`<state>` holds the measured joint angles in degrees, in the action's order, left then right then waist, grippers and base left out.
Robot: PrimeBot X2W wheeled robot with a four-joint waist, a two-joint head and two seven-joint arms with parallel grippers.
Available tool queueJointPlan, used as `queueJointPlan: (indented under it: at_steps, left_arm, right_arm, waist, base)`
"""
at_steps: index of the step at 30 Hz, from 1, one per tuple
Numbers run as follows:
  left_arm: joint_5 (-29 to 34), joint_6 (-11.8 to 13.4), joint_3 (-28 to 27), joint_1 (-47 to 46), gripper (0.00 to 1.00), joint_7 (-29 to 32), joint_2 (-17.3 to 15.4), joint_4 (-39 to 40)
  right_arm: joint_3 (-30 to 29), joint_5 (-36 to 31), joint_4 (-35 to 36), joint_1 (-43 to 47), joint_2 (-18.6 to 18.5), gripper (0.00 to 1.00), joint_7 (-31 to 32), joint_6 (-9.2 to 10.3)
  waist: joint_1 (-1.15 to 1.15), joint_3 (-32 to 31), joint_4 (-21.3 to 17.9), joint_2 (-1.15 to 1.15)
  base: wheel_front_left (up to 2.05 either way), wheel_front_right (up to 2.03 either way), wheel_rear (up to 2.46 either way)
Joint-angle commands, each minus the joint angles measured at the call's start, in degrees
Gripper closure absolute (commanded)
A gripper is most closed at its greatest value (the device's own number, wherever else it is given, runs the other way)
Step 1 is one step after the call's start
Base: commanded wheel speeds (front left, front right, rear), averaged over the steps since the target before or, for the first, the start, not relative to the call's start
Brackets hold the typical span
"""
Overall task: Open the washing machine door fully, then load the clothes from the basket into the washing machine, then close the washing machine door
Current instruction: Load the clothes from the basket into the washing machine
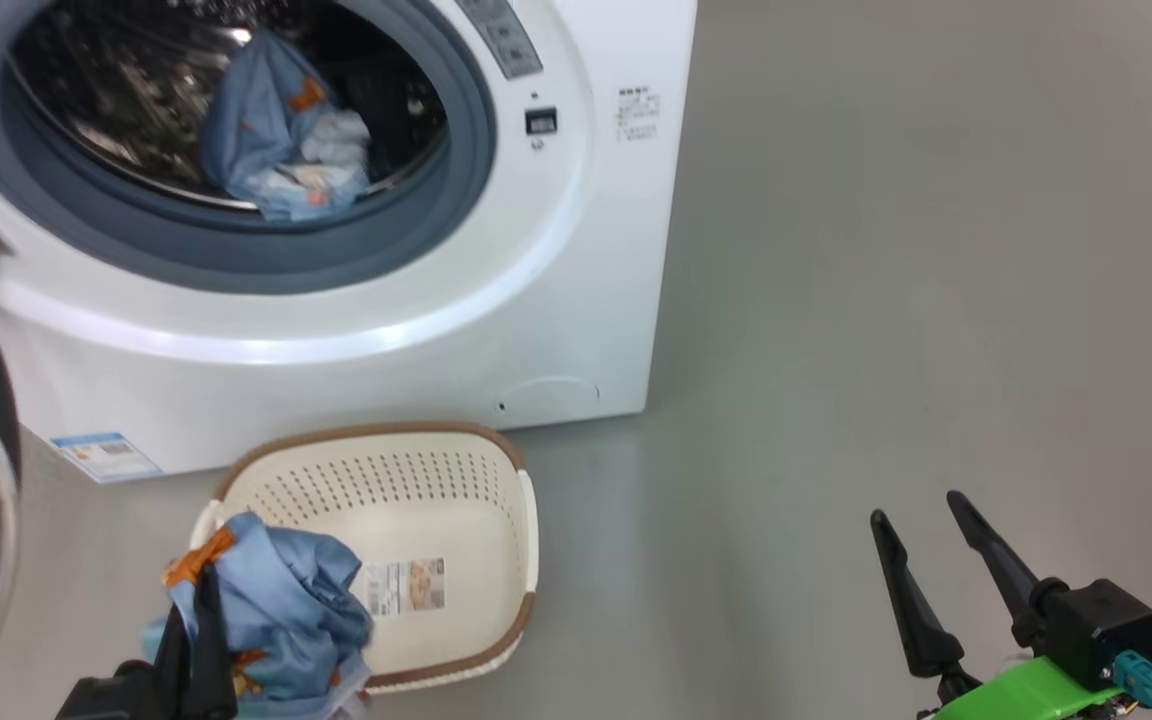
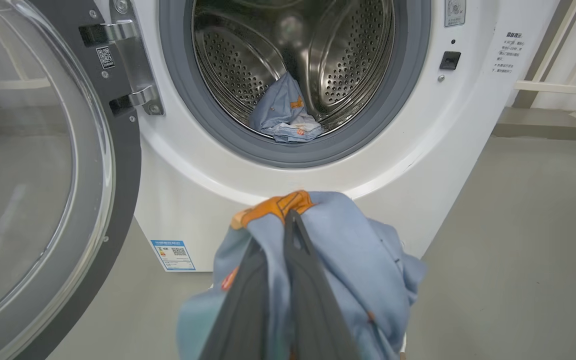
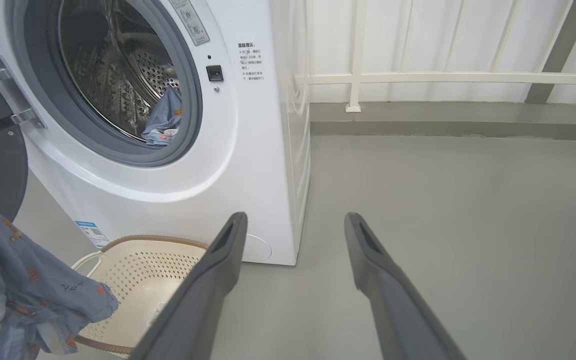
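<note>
White washing machine (image 1: 586, 250) with a grey-blue gasket (image 1: 236, 262) and a shiny steel drum (image 2: 353, 55) dotted with holes. The clothes (image 1: 281, 600) are light blue, printed with small orange figures (some white parts). Cream basket (image 1: 386, 480), perforated, brown rim. Plain grey floor (image 1: 936, 250).

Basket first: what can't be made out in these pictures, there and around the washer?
1. Basket, near left corner: in the head view, covered by the clothes in the shut left gripper; in the right wrist view, partly by that cloth.
2. Washing machine door: cut off by the left edge in the head and left wrist views.
3. Warning text on the washing machine: too small to read.
</note>
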<state>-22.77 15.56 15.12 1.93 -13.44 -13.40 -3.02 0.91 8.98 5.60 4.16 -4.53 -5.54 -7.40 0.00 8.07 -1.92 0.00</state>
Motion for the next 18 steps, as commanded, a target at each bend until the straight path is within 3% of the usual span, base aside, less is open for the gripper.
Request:
queueJointPlan:
  at_steps: [1,18]
  left_arm:
    - [0.53,0.51,-1.88,-0.39,1.00,0.14,-1.65,2.23]
    - [-0.11,1.63,-1.50,3.33,1.00,1.93,-2.60,6.24]
  right_arm:
    - [1.22,-0.72,1.99,0.22,-0.20,0.00,0.25,-0.09]
    - [1.43,-0.99,3.02,2.87,1.00,0.00,1.23,-0.09]
  waist:
    - [0.00,-3.02,1.12,0.00]
    - [0.00,-6.35,1.13,0.00]
  base:
    - [0.00,0.00,0.00]
    - [0.00,0.00,0.00]
